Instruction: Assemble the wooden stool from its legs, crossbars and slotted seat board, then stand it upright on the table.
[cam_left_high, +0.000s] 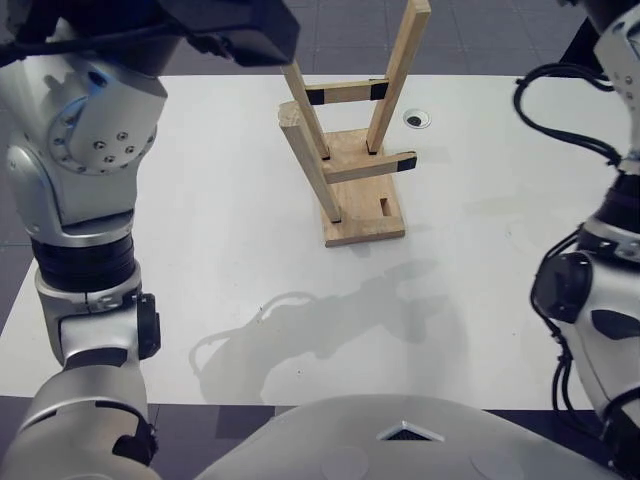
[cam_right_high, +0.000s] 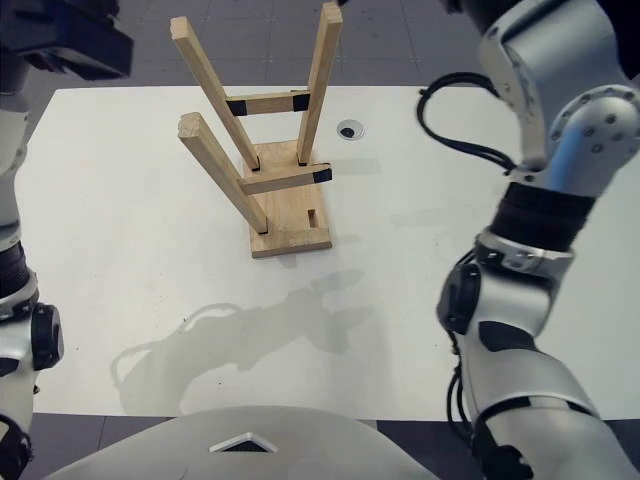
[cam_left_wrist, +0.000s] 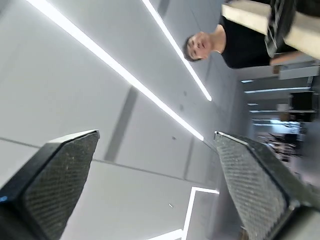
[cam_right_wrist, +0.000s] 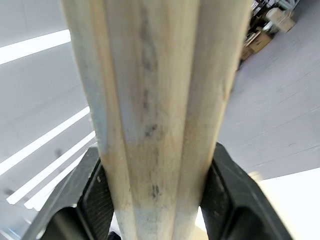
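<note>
The stool stands upside down with its slotted seat board (cam_left_high: 365, 215) flat on the white table (cam_left_high: 200, 220). Three legs rise from the board: a tilted front leg (cam_left_high: 310, 165), a back left leg (cam_left_high: 305, 105) and a back right leg (cam_left_high: 397, 70). An upper crossbar (cam_left_high: 345, 93) with black ends joins the two back legs; a lower crossbar (cam_left_high: 370, 165) is fixed only to the front leg, its black right end free. One slot (cam_left_high: 384, 207) in the board is empty. My right gripper (cam_right_wrist: 155, 195) is shut on a wooden leg (cam_right_wrist: 155, 100). My left gripper (cam_left_wrist: 155, 185) is open, pointing up, with a banded wooden piece (cam_left_wrist: 250, 15) beyond it.
A small round hole (cam_left_high: 417, 120) sits in the table just right of the stool. Bare white tabletop spreads in front of the stool and to its left. The table's far edge runs close behind the stool.
</note>
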